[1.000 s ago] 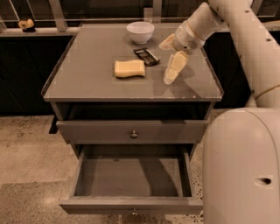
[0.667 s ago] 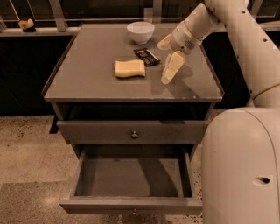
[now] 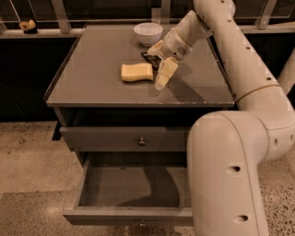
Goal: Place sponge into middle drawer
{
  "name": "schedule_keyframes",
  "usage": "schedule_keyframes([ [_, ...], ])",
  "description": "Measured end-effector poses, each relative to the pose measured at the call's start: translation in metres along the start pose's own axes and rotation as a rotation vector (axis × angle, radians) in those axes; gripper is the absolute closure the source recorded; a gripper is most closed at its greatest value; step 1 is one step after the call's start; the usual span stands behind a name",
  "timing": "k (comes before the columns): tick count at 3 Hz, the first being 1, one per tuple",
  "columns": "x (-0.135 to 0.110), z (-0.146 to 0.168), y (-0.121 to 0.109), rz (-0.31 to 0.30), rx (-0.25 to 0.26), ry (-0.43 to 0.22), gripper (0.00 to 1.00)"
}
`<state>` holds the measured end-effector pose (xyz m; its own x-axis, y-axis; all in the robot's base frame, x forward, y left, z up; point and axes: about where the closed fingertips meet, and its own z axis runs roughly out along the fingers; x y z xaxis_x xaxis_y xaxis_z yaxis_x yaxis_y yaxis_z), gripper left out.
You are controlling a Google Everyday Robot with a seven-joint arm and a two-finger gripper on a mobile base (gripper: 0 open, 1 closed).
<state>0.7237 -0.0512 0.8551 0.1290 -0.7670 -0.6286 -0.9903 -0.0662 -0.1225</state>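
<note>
Claw (image 3: 156, 67) gapes open, holding nothing, just beside the sponge (image 3: 137, 72) on the cabinet top (image 3: 99, 69).

My gripper (image 3: 160, 60) hangs, fingers apart, over a grey cabinet (image 3: 92, 87) standing on a speckled stone floor (image 3: 32, 152). Behind it, a pale railing (image 3: 60, 14) fronts darkness under dim, warm light.

The pincer (image 3: 159, 61), over the worktop (image 3: 92, 85) beside the sponge (image 3: 137, 72), hid most of a small dark thing (image 3: 148, 56). The big arm (image 3: 226, 175) covered the right end of the middle drawer (image 3: 129, 186). Nothing cut off that drawer's knob (image 3: 141, 225).
</note>
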Motion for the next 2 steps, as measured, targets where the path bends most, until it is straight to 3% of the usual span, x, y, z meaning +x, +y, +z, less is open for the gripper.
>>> schedule_keyframes([
  [1,-0.0318,0.0527,-0.0327,-0.072,0.002,-0.032,0.0],
  [2,-0.0318,0.0527,-0.0327,-0.072,0.002,-0.032,0.0],
])
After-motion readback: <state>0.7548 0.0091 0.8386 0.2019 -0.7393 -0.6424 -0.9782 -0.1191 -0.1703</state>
